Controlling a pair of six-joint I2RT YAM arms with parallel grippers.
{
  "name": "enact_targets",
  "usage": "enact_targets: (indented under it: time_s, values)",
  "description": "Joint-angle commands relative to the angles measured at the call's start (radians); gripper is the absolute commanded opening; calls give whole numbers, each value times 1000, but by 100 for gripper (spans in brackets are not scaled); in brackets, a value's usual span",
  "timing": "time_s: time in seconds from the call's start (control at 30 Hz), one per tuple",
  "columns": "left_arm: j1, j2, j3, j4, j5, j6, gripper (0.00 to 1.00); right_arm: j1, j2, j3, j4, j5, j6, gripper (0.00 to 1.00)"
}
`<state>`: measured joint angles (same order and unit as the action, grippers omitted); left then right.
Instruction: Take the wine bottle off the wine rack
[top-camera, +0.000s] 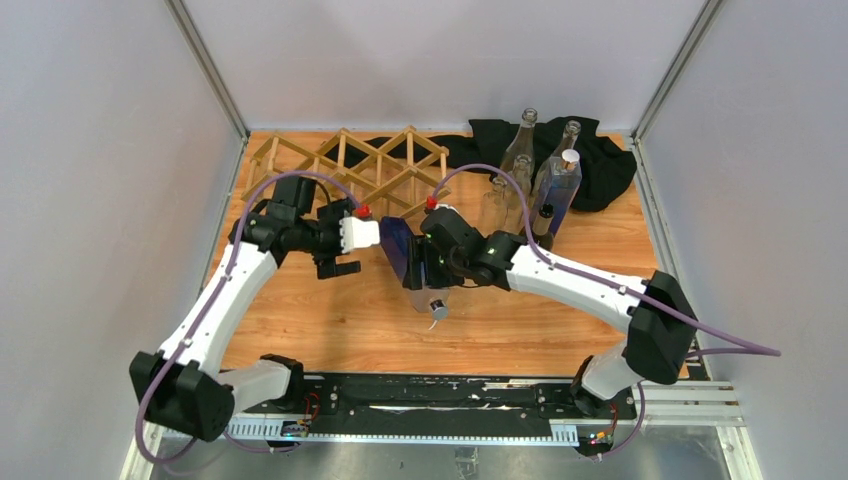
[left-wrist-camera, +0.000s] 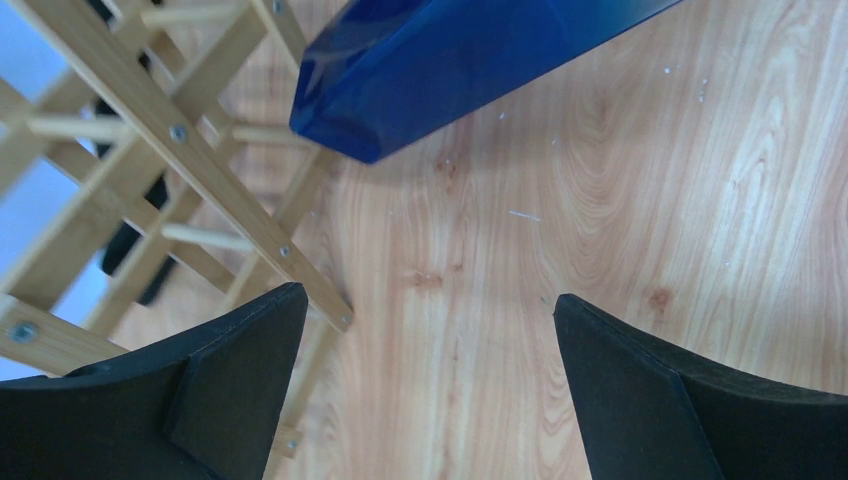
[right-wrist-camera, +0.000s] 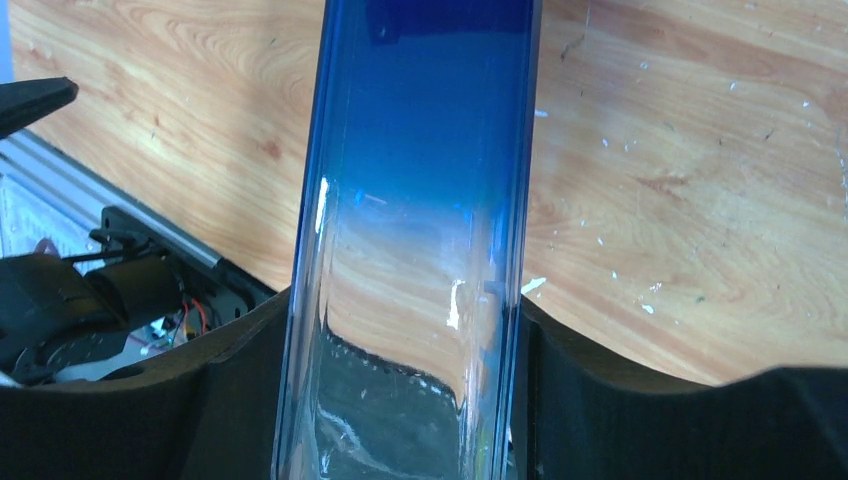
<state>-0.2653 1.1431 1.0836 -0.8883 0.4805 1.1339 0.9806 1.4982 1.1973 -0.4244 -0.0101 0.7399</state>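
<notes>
The wine bottle (top-camera: 400, 250), deep blue at its base and fading to clear glass, is off the rack and tilted, its capped neck (top-camera: 437, 309) pointing toward the near edge. My right gripper (top-camera: 422, 262) is shut on its body; in the right wrist view the bottle (right-wrist-camera: 420, 200) fills the gap between both fingers (right-wrist-camera: 230, 400). The light-wood lattice wine rack (top-camera: 350, 160) stands at the back left. My left gripper (top-camera: 345, 245) is open and empty just left of the bottle; its view shows the rack (left-wrist-camera: 150, 130) at left and the bottle's base (left-wrist-camera: 450, 60) above.
Several clear glass bottles (top-camera: 520, 165) stand at the back right, with a tall one (top-camera: 557, 190) in front of a black cloth (top-camera: 590, 155). Metal frame posts and grey walls enclose the wooden table (top-camera: 560, 320). A black rail (top-camera: 430, 395) runs along the near edge.
</notes>
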Motion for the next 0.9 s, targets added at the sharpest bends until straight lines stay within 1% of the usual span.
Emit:
enact_targets:
  time_s: [0.0, 0.13, 0.33, 0.47, 0.6, 0.73, 0.8, 0.83, 0.87]
  values:
    - [-71, -106, -47, -1, -3, 147, 100, 3, -103, 47, 105, -117, -20, 0]
    - [-110, -142, -68, 24, 4, 152, 100, -16, -93, 92, 76, -281, -46, 0]
    - [-136, -185, -103, 33, 16, 182, 100, -23, -72, 160, 36, -448, -71, 0]
    - [-171, -234, -159, 32, 13, 204, 100, -23, -49, 217, 27, -518, -80, 0]
    - [-195, -266, -192, 32, 0, 213, 100, -24, -34, 249, 24, -549, -82, 0]
    - [-196, -263, -202, 36, -18, 232, 100, -23, -21, 261, 40, -596, -76, 0]
    - [-196, -257, -198, 52, -28, 214, 100, -23, -10, 268, 39, -622, -73, 0]
    - [-196, -256, -198, 66, -31, 200, 95, -23, -5, 269, 39, -632, -73, 1]
    - [-196, -258, -198, 84, -35, 192, 87, -24, -1, 266, 37, -643, -72, 6]
